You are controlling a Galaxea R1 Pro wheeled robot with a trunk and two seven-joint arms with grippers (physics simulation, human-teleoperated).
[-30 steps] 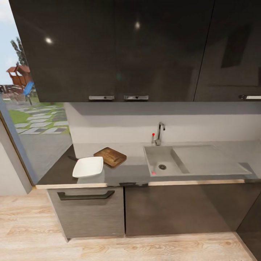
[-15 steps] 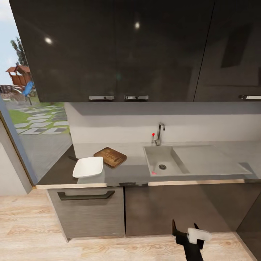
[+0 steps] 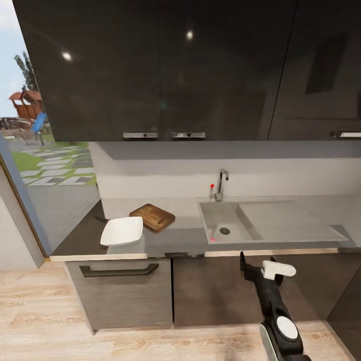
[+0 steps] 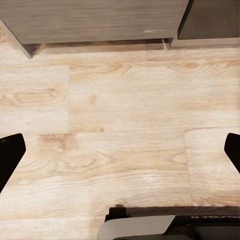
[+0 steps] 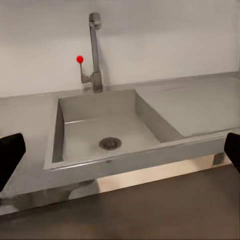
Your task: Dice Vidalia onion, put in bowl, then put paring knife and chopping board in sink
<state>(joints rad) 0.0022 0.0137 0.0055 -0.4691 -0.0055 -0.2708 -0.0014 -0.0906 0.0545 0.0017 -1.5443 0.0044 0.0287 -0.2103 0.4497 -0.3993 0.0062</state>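
While the right gripper (image 3: 256,264) hangs with fingers apart below the matte grey rectangular sink (image 3: 220,225), its basin shows a small pink spot. Left gripper (image 4: 120,150) fingers also stand apart, over pale wood floor (image 4: 120,115). No writing is readable except on the robot itself.

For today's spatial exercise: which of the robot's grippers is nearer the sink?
Right. The right gripper is raised just below the sink at the counter's front edge; the left gripper points down at the wood floor.

Bowl (image 3: 122,230) before chopping board (image 3: 153,216), left of sink (image 3: 222,220)
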